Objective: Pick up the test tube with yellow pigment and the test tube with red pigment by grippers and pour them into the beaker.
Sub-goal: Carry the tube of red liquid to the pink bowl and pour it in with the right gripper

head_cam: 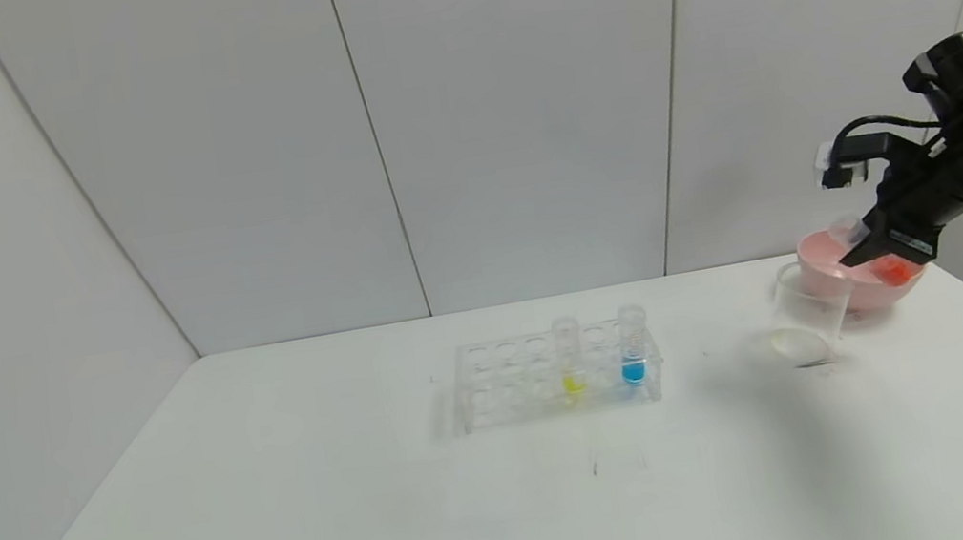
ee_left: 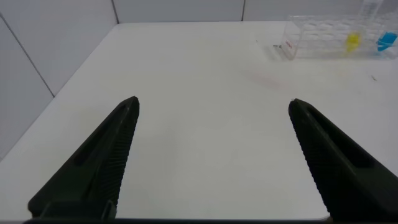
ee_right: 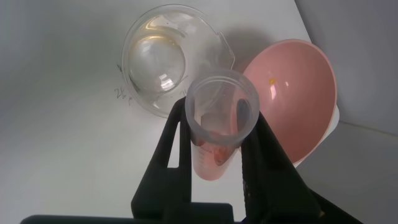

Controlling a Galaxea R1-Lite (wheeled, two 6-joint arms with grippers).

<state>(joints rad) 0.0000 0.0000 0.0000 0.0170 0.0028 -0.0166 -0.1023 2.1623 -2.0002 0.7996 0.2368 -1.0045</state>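
My right gripper (head_cam: 865, 248) is shut on the test tube with red pigment (head_cam: 892, 273), held tilted in the air at the right, just right of the beaker (head_cam: 809, 311) and in front of the pink bowl. In the right wrist view the tube (ee_right: 222, 118) sits between the two black fingers (ee_right: 171, 146), its open mouth towards the camera, with the beaker (ee_right: 163, 59) below and beyond it. The test tube with yellow pigment (head_cam: 569, 357) stands upright in the clear rack (head_cam: 509, 380); it also shows in the left wrist view (ee_left: 353, 41). My left gripper (ee_left: 214, 106) is open and empty over bare table.
A tube with blue liquid (head_cam: 633, 345) stands in the rack to the right of the yellow one. A pink bowl (head_cam: 872, 297) sits behind and right of the beaker, near the table's right edge. The white table (head_cam: 385, 517) extends wide to the front and left.
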